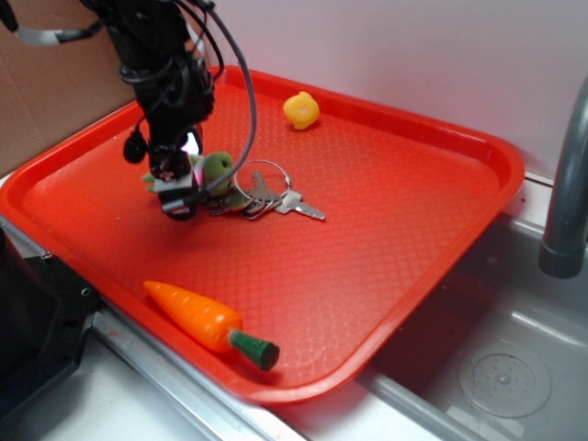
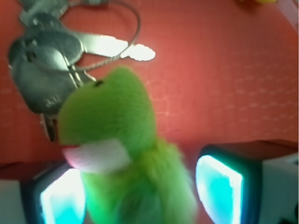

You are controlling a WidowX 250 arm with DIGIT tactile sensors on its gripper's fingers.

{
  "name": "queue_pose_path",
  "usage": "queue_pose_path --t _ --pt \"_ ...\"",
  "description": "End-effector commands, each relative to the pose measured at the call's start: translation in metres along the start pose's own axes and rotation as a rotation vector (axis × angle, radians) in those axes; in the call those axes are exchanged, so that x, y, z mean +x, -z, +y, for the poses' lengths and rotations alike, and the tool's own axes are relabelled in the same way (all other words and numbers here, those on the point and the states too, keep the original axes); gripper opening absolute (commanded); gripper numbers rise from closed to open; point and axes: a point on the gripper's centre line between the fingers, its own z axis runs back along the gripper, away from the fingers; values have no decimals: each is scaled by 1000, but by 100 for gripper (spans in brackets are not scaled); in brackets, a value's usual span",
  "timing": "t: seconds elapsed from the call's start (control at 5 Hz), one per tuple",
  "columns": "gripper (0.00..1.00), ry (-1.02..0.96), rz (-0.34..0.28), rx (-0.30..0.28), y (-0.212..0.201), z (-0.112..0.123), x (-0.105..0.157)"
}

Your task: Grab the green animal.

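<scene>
The green animal, a fuzzy lime plush with a pale neck band, lies on the red tray beside a bunch of keys. My gripper is down over it, and the arm hides the plush's middle in the exterior view. In the wrist view the green animal fills the space between the glowing pads. The left pad sits against its side, while a strip of tray shows between it and the right pad. The gripper is open, straddling the body.
The keys touch the plush's head. A small yellow duck toy sits at the tray's back. An orange carrot lies near the front rim. To the right are a steel sink and a faucet.
</scene>
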Motion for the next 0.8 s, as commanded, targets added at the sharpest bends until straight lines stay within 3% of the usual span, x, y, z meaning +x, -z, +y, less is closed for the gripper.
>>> queue_pose_path --t 0.0,0.2,0.4,0.6 --pt "0 28 -23 -9 -3 -3 5" --pt "0 -6 -24 3 -11 -1 4" --pt "0 -164 0 -35 -31 8 0" --pt "0 -414 8 -20 -65 10 -2"
